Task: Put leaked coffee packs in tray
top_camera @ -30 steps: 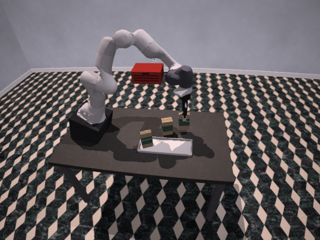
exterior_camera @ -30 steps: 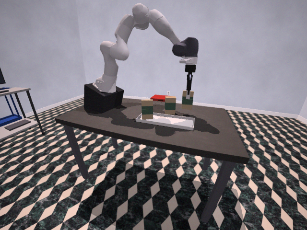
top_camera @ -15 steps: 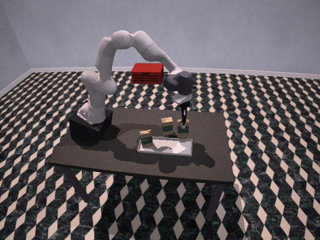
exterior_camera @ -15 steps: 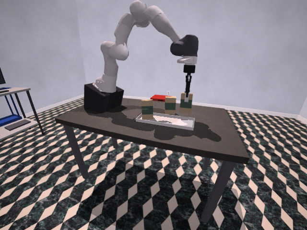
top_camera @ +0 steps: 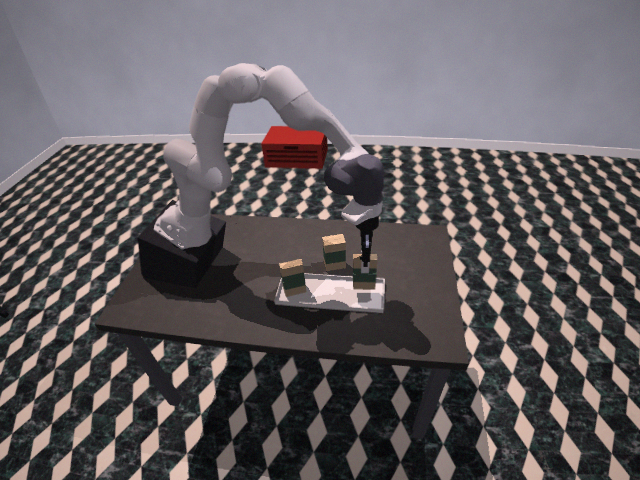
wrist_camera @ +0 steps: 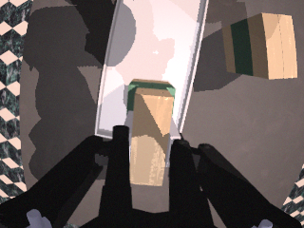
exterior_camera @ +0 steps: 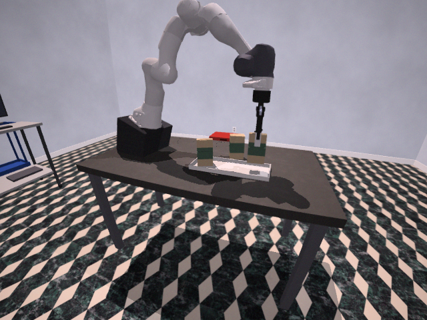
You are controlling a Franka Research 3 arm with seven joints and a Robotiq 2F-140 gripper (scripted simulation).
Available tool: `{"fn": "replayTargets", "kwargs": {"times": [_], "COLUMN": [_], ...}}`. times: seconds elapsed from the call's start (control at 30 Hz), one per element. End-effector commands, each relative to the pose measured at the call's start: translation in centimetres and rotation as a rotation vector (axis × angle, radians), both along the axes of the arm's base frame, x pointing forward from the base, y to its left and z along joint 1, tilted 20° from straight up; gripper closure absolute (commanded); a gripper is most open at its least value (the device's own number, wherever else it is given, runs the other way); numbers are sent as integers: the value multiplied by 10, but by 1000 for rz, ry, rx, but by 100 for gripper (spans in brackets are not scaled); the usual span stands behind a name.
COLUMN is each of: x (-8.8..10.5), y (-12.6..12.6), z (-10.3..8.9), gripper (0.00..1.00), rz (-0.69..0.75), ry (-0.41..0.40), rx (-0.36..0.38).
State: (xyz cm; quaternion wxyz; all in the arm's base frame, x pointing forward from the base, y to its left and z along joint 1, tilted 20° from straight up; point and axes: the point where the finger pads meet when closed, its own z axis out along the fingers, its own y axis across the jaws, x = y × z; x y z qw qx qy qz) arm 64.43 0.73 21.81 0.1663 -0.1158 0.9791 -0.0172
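Note:
My gripper is shut on a tan coffee pack with a green band. It holds the pack upright a little above the right end of the white tray. A second pack stands upright at the tray's left end, seemingly inside it. A third pack stands on the dark table just behind the tray.
The arm's black base block sits at the table's back left corner. A red toolbox stands on the floor behind the table. A small desk stands far left.

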Motion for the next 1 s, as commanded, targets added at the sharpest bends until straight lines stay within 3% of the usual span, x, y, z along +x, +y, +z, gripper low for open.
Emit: {"fn": "replayTargets", "kwargs": {"times": [0.0, 0.97], "x": [4, 7], "y": [-6, -8], "z": [3, -5], "gripper": [75, 75], "rz": [55, 55], "ry": [-5, -5], "rx": [-17, -17]}}
